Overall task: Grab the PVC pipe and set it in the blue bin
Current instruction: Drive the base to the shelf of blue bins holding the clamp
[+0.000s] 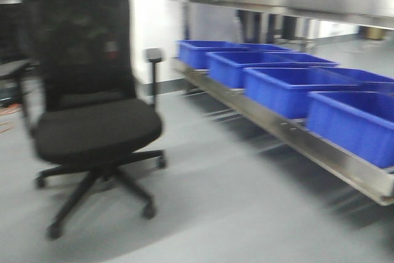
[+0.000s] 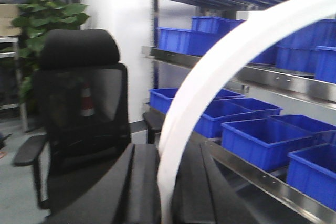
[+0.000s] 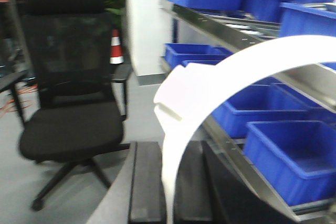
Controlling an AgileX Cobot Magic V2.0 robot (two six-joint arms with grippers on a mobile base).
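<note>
PVC pipe (image 2: 209,73) is up in the air in your grasp, outside every bin. The largest thing near you is the steel rack (image 1: 345,167) on your right, with its shelves running away from you. Next in size is the black office chair (image 1: 92,127), which stands on the grey floor (image 1: 234,214) left of the rack and apart from it. Blue bins (image 1: 283,90) sit in a row on the low shelf, open tops up, and more stand on the shelves above. A potted plant (image 2: 47,9) stands behind the chair, and a red-and-white traffic cone (image 3: 116,48) shows beside the backrest.

The pipe is the smallest. In each wrist view a white curved band rises from between the fingers and arcs right, across the bins behind. The right wrist view shows a flat stepped end on it. Your left fingers (image 2: 142,182) are clamped on the band from both sides, and so are your right fingers (image 3: 147,182). You cannot tell whether this is one piece or two.
</note>
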